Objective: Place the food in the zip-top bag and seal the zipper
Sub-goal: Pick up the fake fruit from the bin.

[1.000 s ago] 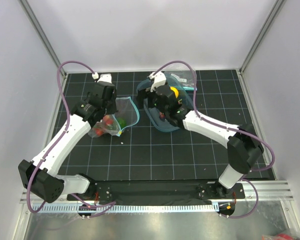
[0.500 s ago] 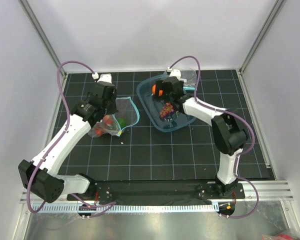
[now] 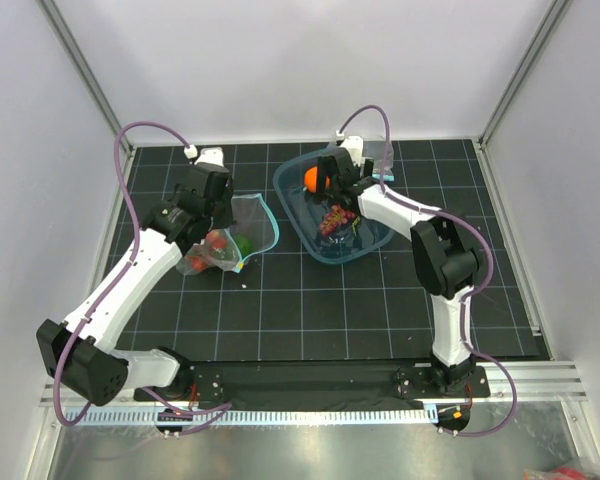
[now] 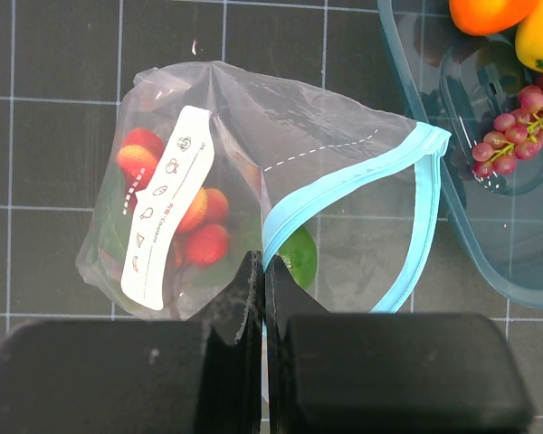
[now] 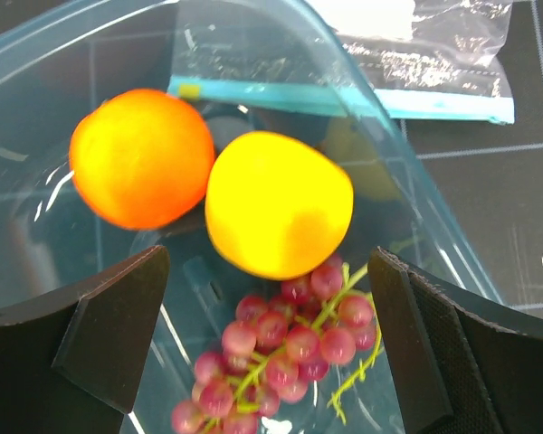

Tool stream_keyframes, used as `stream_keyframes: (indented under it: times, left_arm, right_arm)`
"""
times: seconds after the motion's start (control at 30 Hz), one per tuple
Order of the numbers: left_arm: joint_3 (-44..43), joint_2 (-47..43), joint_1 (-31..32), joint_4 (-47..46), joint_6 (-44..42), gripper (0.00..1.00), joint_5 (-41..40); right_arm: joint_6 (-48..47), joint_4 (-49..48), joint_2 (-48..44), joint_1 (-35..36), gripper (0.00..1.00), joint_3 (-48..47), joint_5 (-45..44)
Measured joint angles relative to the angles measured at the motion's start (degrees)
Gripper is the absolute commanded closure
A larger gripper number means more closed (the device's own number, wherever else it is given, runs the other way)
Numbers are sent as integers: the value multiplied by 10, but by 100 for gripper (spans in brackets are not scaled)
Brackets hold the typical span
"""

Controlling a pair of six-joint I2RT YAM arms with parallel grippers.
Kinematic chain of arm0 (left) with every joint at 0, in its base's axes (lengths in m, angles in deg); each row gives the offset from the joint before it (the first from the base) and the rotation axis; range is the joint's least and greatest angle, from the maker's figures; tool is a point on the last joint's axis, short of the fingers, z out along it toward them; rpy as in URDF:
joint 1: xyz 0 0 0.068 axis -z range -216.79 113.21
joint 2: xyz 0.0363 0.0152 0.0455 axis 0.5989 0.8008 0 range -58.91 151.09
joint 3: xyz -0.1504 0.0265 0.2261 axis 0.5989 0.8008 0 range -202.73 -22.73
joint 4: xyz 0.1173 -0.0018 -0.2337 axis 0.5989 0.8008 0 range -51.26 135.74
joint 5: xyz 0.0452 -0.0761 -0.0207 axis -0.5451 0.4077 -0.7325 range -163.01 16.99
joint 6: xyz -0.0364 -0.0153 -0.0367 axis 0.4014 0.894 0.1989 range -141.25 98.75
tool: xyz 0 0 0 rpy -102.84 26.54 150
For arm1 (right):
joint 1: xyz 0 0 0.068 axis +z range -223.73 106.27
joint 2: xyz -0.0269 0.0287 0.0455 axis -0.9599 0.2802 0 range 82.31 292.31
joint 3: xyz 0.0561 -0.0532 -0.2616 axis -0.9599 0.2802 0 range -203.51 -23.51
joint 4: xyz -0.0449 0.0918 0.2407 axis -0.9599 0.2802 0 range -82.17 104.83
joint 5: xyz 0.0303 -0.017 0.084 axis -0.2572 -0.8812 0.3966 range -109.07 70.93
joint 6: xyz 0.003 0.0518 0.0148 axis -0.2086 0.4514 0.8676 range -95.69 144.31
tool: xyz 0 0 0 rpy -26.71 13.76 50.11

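Note:
The zip-top bag (image 3: 232, 238) lies left of centre, mouth open toward the right. In the left wrist view the bag (image 4: 226, 136) holds several strawberries (image 4: 205, 244) and a lime (image 4: 300, 259), with a white label (image 4: 158, 217) on its side. My left gripper (image 4: 264, 269) is shut on the near end of the teal zipper (image 4: 344, 179). My right gripper (image 5: 270, 271) is open above the orange (image 5: 140, 158), lemon (image 5: 279, 203) and grape bunch (image 5: 290, 353) in the tub. In the top view it (image 3: 332, 188) is over the tub's far end.
The teal translucent tub (image 3: 310, 247) stands right of the bag; its rim shows in the left wrist view (image 4: 462, 246) and the right wrist view (image 5: 425, 231). A smaller clear bag with a teal strip (image 5: 434, 68) lies behind the tub.
My right arm has swung right and down from over the tub's far left edge, and the orange now shows beside it. The left arm and bag have not moved.

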Motion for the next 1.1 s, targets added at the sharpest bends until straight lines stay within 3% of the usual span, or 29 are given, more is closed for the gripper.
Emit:
stream_keyframes:
  times: [0.33,0.43,0.47,0.63,0.83,1.1]
  left_arm:
    - [0,0,0,0,0,100,0]
    - [0,0,0,0,0,100,0]
    - [0,0,0,0,0,100,0]
    - [0,0,0,0,0,100,0]
    - [0,0,0,0,0,100,0]
    - [0,0,0,1,0,100,0]
  right_arm:
    - [25,26,77,-24,8,-53,2]
    - [33,32,95,-34,18,-64,5]
    - [35,33,97,-36,27,-68,6]
    - [42,13,89,-42,34,-50,13]
    - [35,-22,7,-40,41,57,33]
    - [11,-122,-153,-30,45,205,122]
